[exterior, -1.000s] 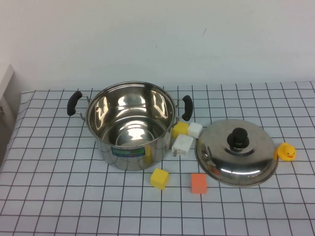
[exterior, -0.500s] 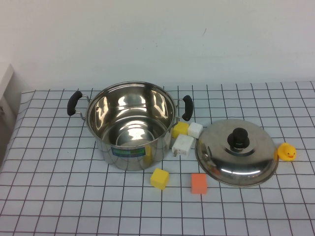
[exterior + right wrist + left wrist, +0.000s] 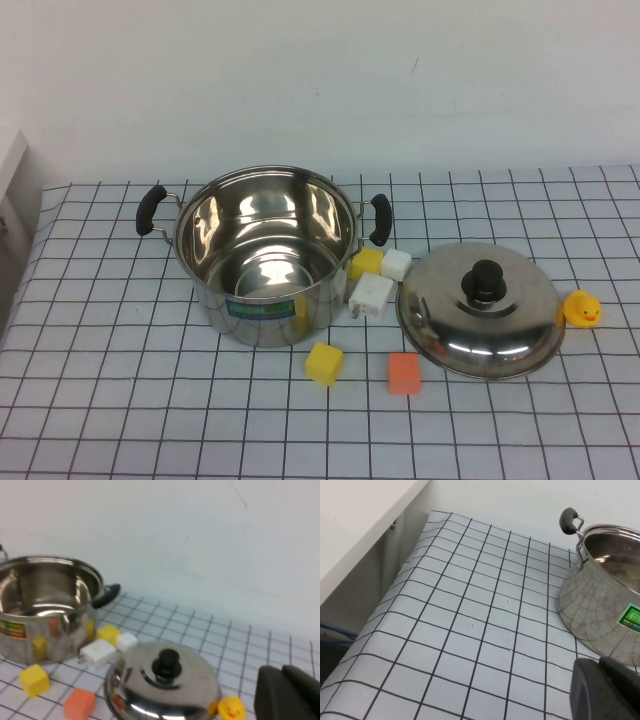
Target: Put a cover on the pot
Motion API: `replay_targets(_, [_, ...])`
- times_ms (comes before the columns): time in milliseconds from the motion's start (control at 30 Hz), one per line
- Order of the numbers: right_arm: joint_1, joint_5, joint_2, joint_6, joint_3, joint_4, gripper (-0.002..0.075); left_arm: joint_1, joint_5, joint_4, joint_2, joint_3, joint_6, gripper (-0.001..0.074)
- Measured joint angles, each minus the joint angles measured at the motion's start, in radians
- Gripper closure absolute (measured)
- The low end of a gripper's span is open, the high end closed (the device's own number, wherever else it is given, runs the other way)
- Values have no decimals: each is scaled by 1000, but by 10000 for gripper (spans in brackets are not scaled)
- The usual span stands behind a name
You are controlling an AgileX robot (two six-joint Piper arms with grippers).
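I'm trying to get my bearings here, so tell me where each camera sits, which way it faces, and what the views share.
High view: raised on the robot's side, angled down at the pot, lid and small blocks; no arm shows.
Left wrist view: low on the left arm, facing the grid cloth and pot; the left claw shows as a dark corner.
Right wrist view: low on the right arm, facing the lid and pot; the right claw shows at the edge.
All three show the pot.

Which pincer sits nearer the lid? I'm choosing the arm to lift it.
Right. The right pincer is high above the table, short of the lid; the left pincer is in front of the pot, on its near side.
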Motion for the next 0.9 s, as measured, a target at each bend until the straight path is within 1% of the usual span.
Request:
replay_targets(67, [2, -38, 46, 96, -15, -82, 727, 0, 0, 0, 0, 0, 0, 738])
replay_targets(133, [25, -110, 79, 280, -22, -221, 717, 0, 0, 0, 0, 0, 0, 738])
replay_targets(200, [63, -200, 104, 460, -22, -350, 683, 0, 0, 0, 0, 0, 0, 738])
replay_targets(267, [123, -320, 131, 579, -16, -478, 613, 0, 0, 0, 0, 0, 0, 738])
replay_targets(333, [191, -482, 180, 665, 0, -574, 505, 0, 0, 0, 0, 0, 0, 738])
replay_targets(367, [218, -566, 207, 687, 6, -602, 454, 0, 0, 0, 0, 0, 0, 738])
replay_targets(433, [281, -717, 294, 721, 21, -653, 330, 0, 0, 0, 0, 0, 0, 738])
replay_targets(500, [328, -835, 401, 738, 25, -688, 249, 0, 0, 0, 0, 0, 0, 738])
replay_targets(533, [349, -901, 462, 742, 25, -708, 223, 0, 0, 0, 0, 0, 2, 738])
replay_targets(633, [380, -1113, 651, 786, 25, -744, 189, 0, 0, 0, 0, 0, 4, 738])
replay_targets(733, [385, -1297, 855, 865, -4, -753, 181, 0, 0, 0, 0, 0, 4, 738])
replay_targets(900, [386, -1429, 1180, 992, -127, -812, 181, 0, 0, 0, 0, 0, 4, 738])
